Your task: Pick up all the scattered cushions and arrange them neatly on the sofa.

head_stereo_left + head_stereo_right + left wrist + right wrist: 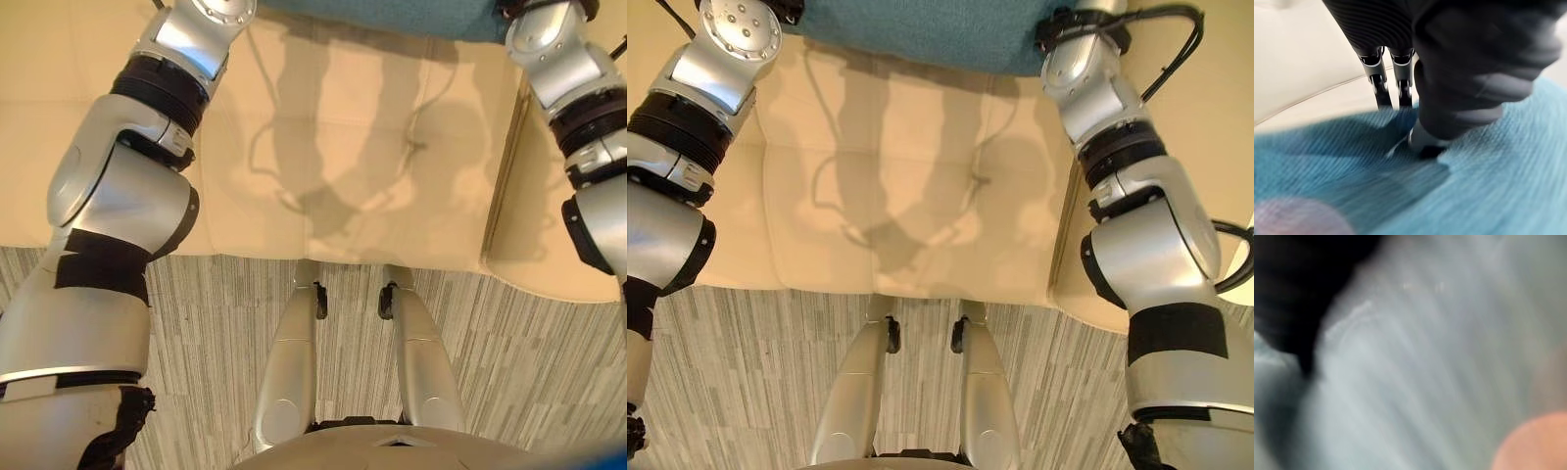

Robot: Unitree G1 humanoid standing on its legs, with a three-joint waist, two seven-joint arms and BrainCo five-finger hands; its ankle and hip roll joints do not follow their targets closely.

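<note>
Left wrist view: left hand [1400, 93] fingers and thumb pinching teal cushion [1488, 186] near sofa [392, 196] back edge; soft, light, best gripped at edges. Right hand grip indiscernible.

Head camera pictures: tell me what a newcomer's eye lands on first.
The teal cushion at the far edge, held above the cream sofa, with both silver arms reaching up to it on either side. In the left wrist view the left hand presses into the teal fabric, fingers at the cushion's edge. Grey striped carpet lies in front of the sofa.
</note>
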